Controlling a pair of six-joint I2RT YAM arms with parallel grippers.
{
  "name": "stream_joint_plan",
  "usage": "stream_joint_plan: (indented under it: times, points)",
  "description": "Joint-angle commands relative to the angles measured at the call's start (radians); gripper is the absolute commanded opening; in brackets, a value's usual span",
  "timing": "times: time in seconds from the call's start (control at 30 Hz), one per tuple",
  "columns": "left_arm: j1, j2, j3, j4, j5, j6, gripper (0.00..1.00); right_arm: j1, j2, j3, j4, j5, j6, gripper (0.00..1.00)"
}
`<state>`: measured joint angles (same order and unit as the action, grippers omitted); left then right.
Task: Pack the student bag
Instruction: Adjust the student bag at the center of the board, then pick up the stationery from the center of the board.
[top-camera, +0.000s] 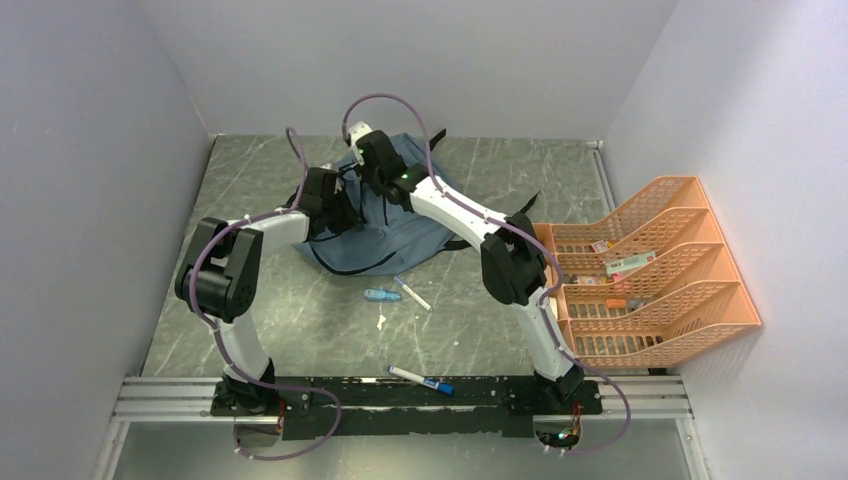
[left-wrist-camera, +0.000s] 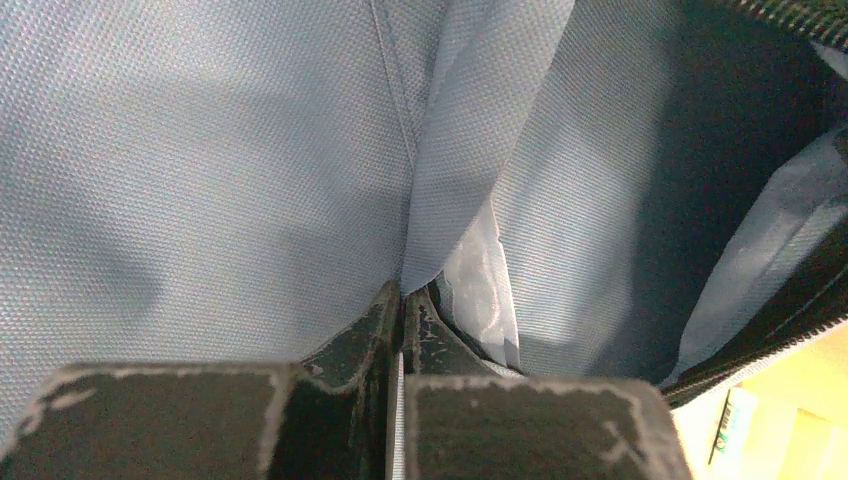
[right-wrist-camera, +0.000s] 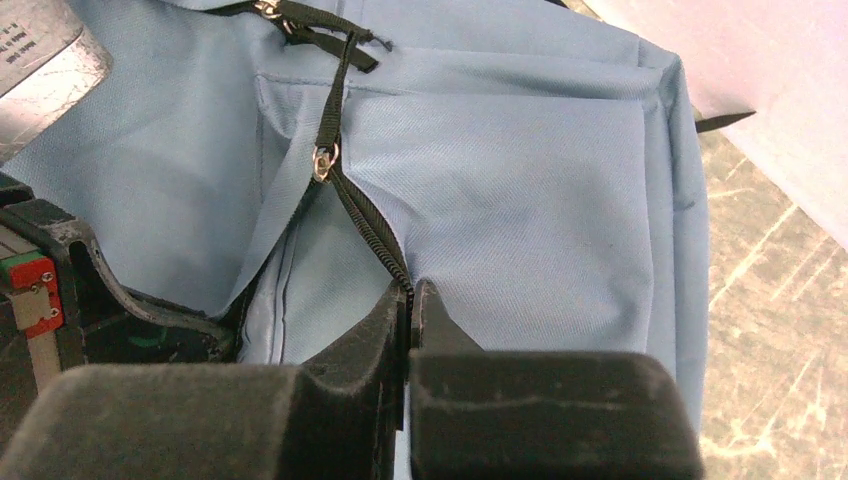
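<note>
Holds the bag (top-camera: 385, 235) from both sides, out at the far middle of the table (top-camera: 300, 330), slumped flat beneath the two wrists. Pinches a fold of its cloth in the left gripper (left-wrist-camera: 403, 300), jaws pressed fully together on the fabric, apparently to lift one lip and stop the mouth sagging shut. Shows dark interior just right of that fold. Clamps the right gripper (right-wrist-camera: 410, 298) equally tight on the edge where the zip (right-wrist-camera: 372, 235) runs in between the fingertips, probably to draw the other lip away and spread the opening. Cannot tell from these views which compartment is being opened.

Leaves the things to pack lying elsewhere: a white pen (top-camera: 412, 293) and a small blue item (top-camera: 382, 295) near the bag's front edge, a marker (top-camera: 420, 380) close to the arm bases, and a few small objects in the tiers of the orange rack (top-camera: 650, 270) at the right, well apart from the bag. Ties up both grippers on cloth, so likely needs one let go before anything can be fetched. Stretches the right arm across the space between rack and bag, a probable nuisance for any reach that way.
</note>
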<state>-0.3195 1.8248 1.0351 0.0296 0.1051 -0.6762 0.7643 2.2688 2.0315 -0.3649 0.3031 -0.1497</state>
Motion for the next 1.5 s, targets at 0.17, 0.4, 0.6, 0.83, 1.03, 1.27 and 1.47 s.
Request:
stream_joint_plan:
  times: [0.17, 0.4, 0.6, 0.83, 1.03, 1.27, 1.47]
  points:
    - [0.001, -0.007, 0.003, -0.129, 0.033, 0.043, 0.11, -0.034, -0.092, 0.057, -0.001, -0.012, -0.009, 0.00]
    - [0.002, -0.113, 0.086, -0.209, 0.035, 0.076, 0.49, -0.091, -0.083, 0.038, 0.011, -0.148, 0.071, 0.00]
    - [-0.001, -0.256, 0.056, -0.257, 0.025, 0.067, 0.56, -0.137, -0.059, 0.055, 0.022, -0.262, 0.134, 0.00]
    - [-0.144, -0.413, -0.048, -0.243, -0.010, 0.029, 0.54, -0.187, -0.015, 0.119, -0.007, -0.335, 0.162, 0.00]
    - [-0.314, -0.447, -0.118, -0.236, -0.100, -0.051, 0.52, -0.221, -0.015, 0.134, -0.013, -0.366, 0.203, 0.00]
    - [-0.530, -0.365, -0.088, -0.264, -0.230, -0.182, 0.50, -0.234, -0.029, 0.107, 0.000, -0.375, 0.220, 0.00]
    - [-0.636, -0.186, 0.056, -0.376, -0.288, -0.217, 0.48, -0.244, -0.036, 0.097, 0.002, -0.399, 0.237, 0.00]
